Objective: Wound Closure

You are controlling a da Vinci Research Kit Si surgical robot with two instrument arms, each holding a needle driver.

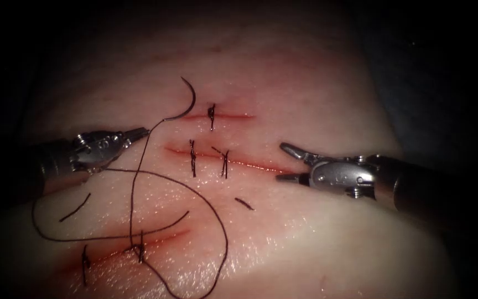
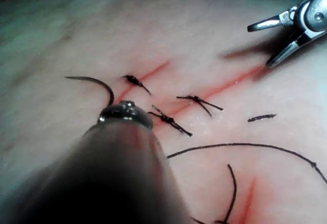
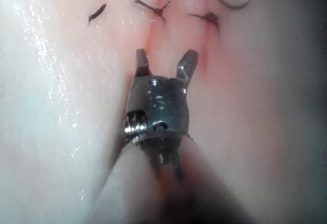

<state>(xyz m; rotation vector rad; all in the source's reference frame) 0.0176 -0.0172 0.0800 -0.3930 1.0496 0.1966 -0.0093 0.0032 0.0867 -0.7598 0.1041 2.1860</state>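
My left pincer [image 1: 139, 132] is beside the tail end of the dark curved steel needle [image 1: 186, 102], which rests on the pale pork tissue [image 1: 305, 232], left of the upper red cut [image 1: 225, 116]. My right pincer [image 1: 286, 162] gapes wide, holding nothing, at the middle cut's right end. Black thread [image 1: 217, 221] loops across the tissue.

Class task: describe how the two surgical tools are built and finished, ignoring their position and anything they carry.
Both are polished silver metal. The left tool has slim tapered jaws on a jointed wrist with small pins, behind it a dark shaft. The right tool has two short pointed jaws, a rounded metal clevis with a screw, and a dark shaft.
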